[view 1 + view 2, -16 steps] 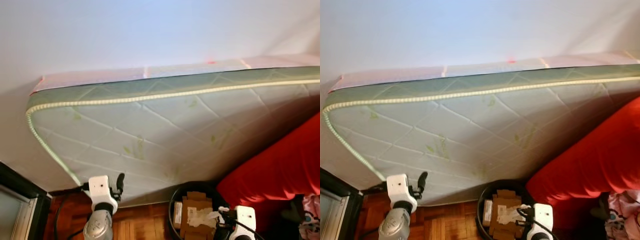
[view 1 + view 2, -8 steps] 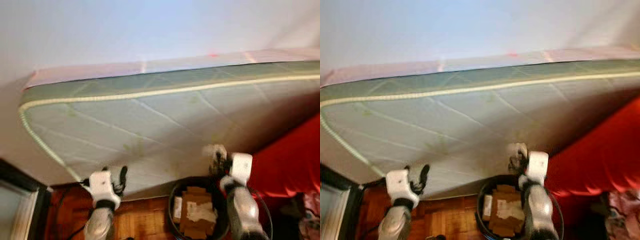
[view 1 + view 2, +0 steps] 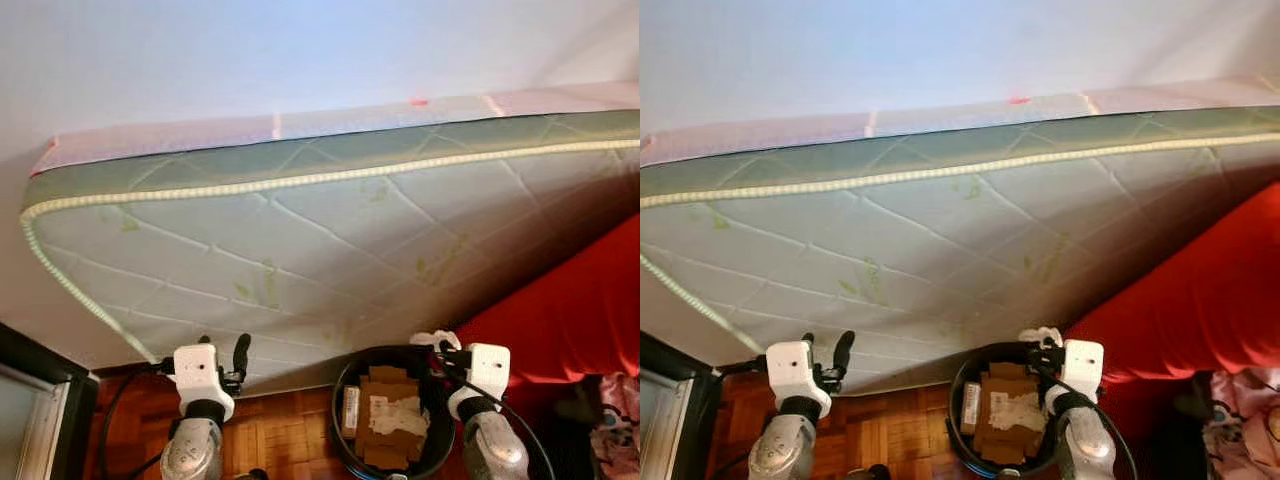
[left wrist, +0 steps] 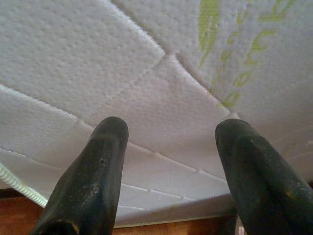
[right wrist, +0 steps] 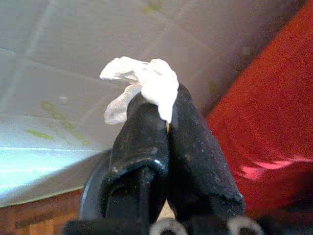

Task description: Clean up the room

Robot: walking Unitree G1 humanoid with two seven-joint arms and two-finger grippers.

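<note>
My right gripper (image 5: 164,110) pinches a crumpled white tissue (image 5: 142,83), fingers clamped together, at the lower right of the frame just above the far rim of the black bin (image 3: 345,395) holding cardboard. My left gripper (image 4: 168,142) stands wide and empty at lower left, near the leaning mattress (image 3: 300,250). A red cover (image 3: 570,320) crowds the right.

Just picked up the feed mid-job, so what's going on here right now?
The robot stands facing a mattress leaned against the wall, with a black bin holding cardboard scraps on the wood floor below it. The right pincer is shut on a crumpled white tissue, held above the bin's rim beside a red cover. The tissue is not yet dropped. The left pincer is open and holds nothing, raised in front of the mattress.
</note>
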